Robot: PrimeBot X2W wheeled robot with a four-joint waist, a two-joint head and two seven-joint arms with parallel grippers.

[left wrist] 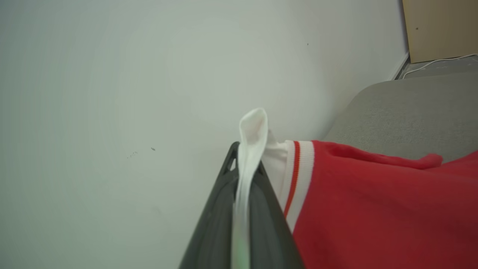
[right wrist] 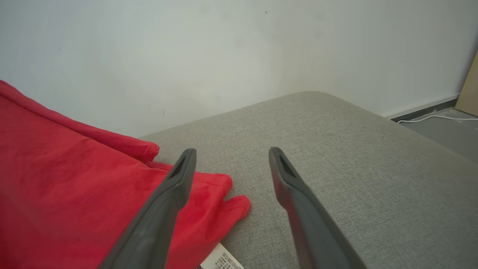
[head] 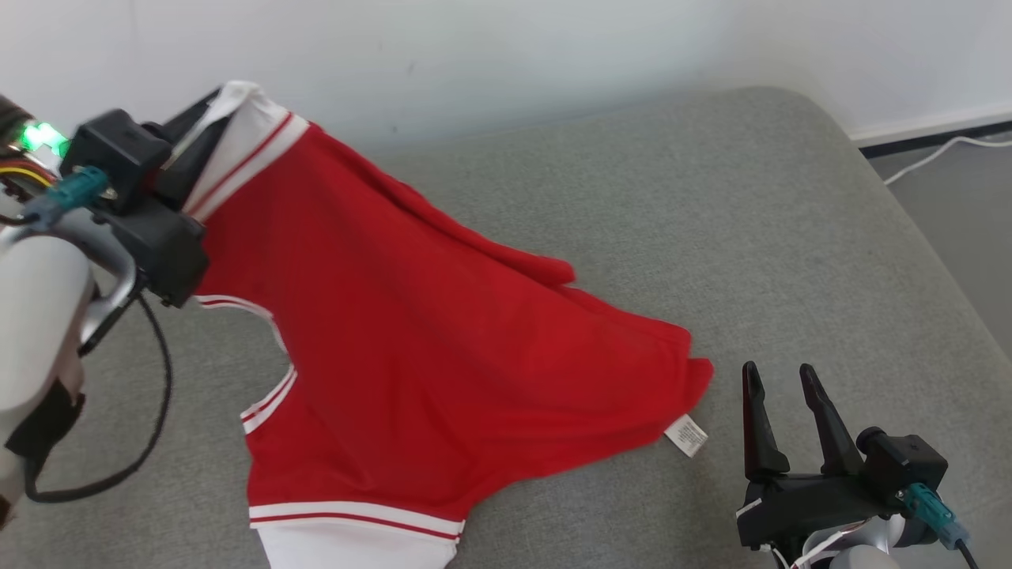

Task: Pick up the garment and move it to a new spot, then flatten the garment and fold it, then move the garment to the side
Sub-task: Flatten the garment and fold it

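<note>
1. Left gripper [head: 212, 107]: the jaws are closed flat on a white fold of the garment [head: 411, 340], at the far left of the head view. In the left wrist view, a loop of white cloth sticks out past the fingertips.
2. Garment: red body with white ribbed bands [head: 237, 162], each carrying a thin red stripe. A white section [head: 348, 549] shows at the bottom edge of the head view.
3. Garment position: the clamped end is raised off the grey fabric-covered surface [head: 711, 197]. From there the red cloth slopes down and to the right. The lower part and the hem lie on the surface, loosely creased.
4. Care label [head: 686, 435]: white, at the right-hand hem corner, resting on the surface.
5. Right gripper [head: 778, 369]: the jaws stand wide apart and hold nothing. It sits at the lower right of the head view, just beside the hem corner and the label, fingers pointing away from the robot.
6. Background: a pale wall [head: 474, 47] runs behind the surface. A white cable [head: 933, 154] lies on the floor [head: 968, 205] at the far right.
</note>
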